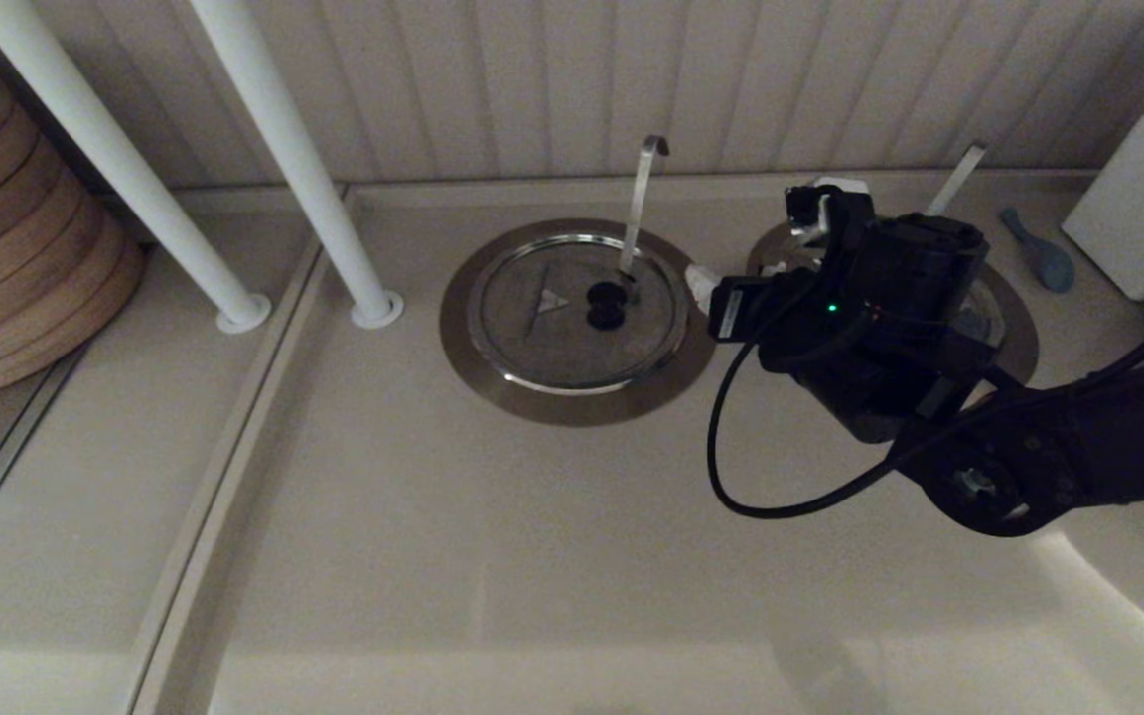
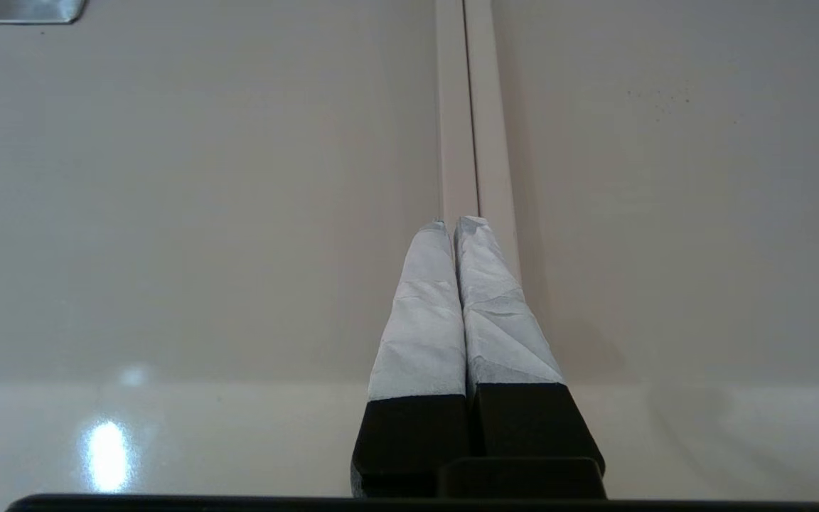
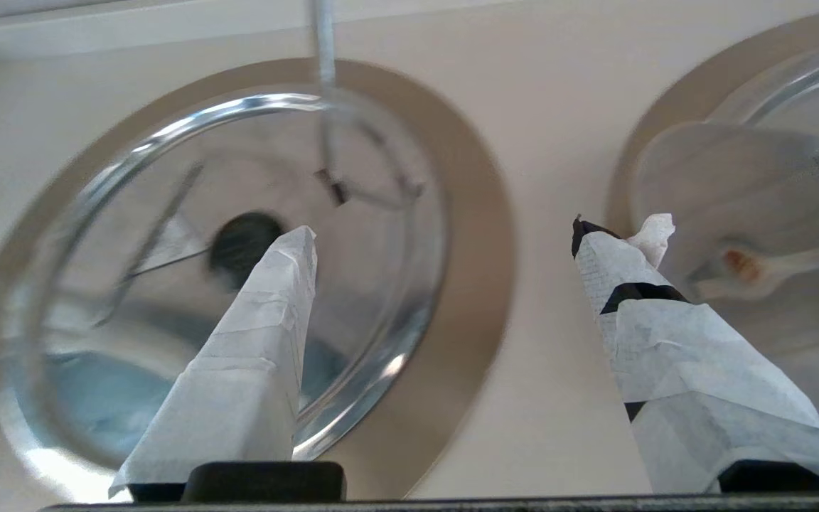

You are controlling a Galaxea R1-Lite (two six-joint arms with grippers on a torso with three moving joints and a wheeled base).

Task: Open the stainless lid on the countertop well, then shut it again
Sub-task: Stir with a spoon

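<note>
The right gripper (image 3: 445, 242), fingers spread wide and empty, hovered over the near-left rim of the countertop well (image 1: 1019, 328). The stainless lid (image 3: 736, 185) lay just right of it, its fold line's direction hidden. The left gripper (image 2: 458, 227), fingers pressed together, sat parked far left.

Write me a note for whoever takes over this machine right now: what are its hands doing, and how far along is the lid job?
Right gripper: open, empty, hanging over the counter between the two wells.
Left gripper: shut, empty, parked over bare counter.
Lid: flat and shut on its well, knob untouched. The second well is mostly hidden behind the right arm.
Done: cannot tell whether it has been opened yet.
Left: if not, grip the knob, lift, then close.
</note>
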